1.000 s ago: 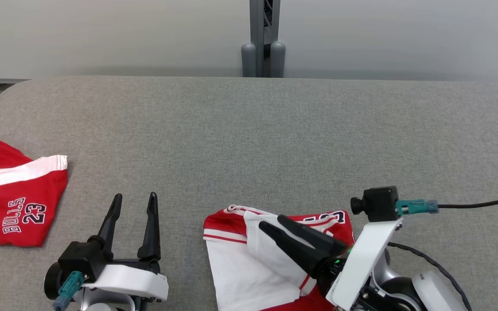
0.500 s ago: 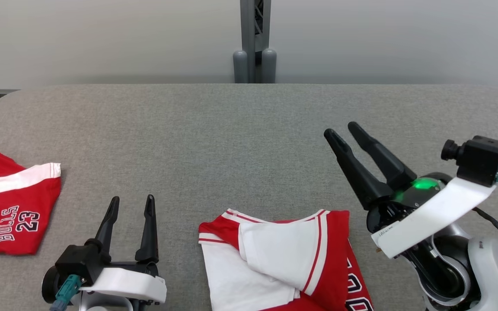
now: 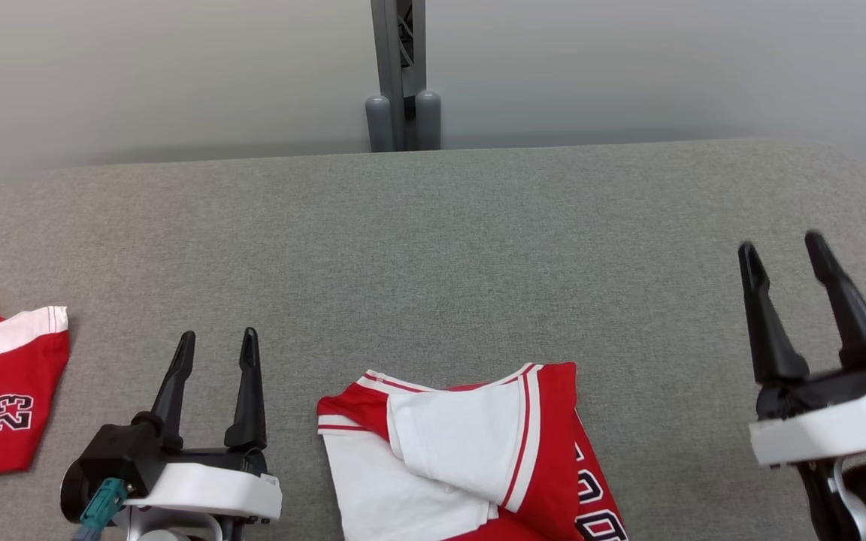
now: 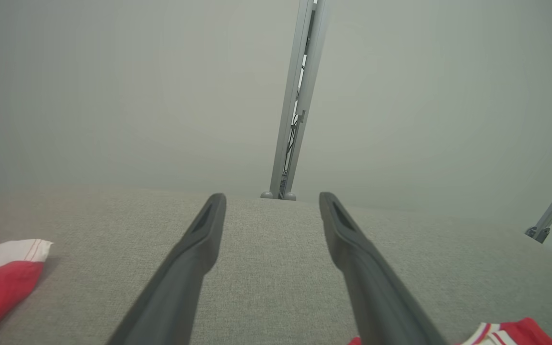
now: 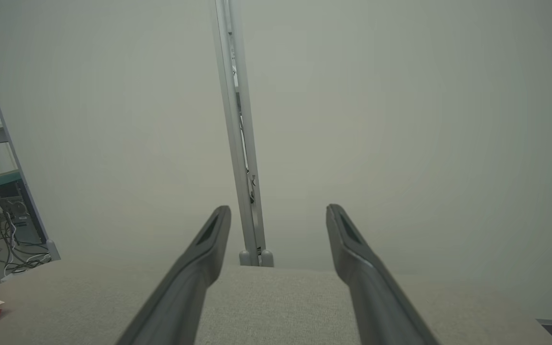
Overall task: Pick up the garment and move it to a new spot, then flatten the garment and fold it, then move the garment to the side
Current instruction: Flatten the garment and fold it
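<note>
1. My left gripper [image 3: 219,334] sits low at my left, fingers pointing forward over the grey table [image 3: 433,240], jaws apart, empty.
2. My right gripper [image 3: 779,244] sits at my far right, fingers pointing forward, jaws apart, empty.
3. The folded red-and-white garment [image 3: 470,458] lies on the table between them, touching neither.

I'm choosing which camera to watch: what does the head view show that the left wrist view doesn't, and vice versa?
Head view: the right gripper, jaws open, the lettering on the red Bulls garment, and the folded garment's white panel. Left wrist view: a slanted metal strut at its right edge. Both: the grey table, the upright post, the left gripper and parts of both garments.
</note>
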{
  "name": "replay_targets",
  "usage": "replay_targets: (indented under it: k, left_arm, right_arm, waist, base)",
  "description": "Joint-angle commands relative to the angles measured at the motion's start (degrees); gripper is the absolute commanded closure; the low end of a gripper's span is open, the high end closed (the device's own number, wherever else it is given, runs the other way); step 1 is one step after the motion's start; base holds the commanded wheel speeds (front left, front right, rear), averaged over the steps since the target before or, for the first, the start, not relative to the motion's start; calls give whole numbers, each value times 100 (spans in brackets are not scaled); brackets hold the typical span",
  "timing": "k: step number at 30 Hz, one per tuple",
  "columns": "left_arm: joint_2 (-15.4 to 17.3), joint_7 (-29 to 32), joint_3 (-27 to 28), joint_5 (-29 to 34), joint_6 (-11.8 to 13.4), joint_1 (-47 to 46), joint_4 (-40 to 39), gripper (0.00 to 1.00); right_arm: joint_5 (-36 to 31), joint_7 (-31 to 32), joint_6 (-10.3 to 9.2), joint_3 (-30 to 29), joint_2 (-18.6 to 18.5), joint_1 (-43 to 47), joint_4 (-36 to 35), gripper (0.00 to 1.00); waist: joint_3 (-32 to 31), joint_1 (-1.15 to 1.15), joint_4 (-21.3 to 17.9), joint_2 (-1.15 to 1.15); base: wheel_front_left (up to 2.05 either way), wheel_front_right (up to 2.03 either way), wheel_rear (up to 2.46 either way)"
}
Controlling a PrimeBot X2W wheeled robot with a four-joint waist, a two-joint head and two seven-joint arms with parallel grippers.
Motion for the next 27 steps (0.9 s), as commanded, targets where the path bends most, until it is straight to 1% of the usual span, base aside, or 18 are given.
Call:
replay_targets:
  k: [1,7,14,18,22,27]
  left_arm:
    - [23,-7,35,-17,22,69,-49,0]
    - [23,-7,88,32,6,112,-131,0]
    - [23,-7,79,68,-26,55,-142,0]
    - [23,-7,24,64,-42,12,-99,0]
    - [23,-7,-24,51,-34,-30,-57,0]
    - [25,-7,-105,50,-24,-133,-5,0]
  right_arm:
    - [-1,-173,10,-60,7,190,159,0]
    - [128,-524,10,-77,123,449,592,0]
    - [261,-520,10,5,142,340,783,0]
    - [661,-219,10,221,192,354,946,0]
    - [1222,311,10,549,219,307,1155,0]
    - [1598,831,10,932,162,103,1431,0]
  waist:
    - [7,0,-30,0]
    - [46,0,-119,0]
    - [100,0,-120,0]
    - [166,0,-64,0]
    - [278,0,8,0]
    - [445,0,124,0]
  base:
    - [0,0,0]
    - [0,0,0]
    - [0,0,0]
    - [0,0,0]
    - [0,0,0]
    - [0,0,0]
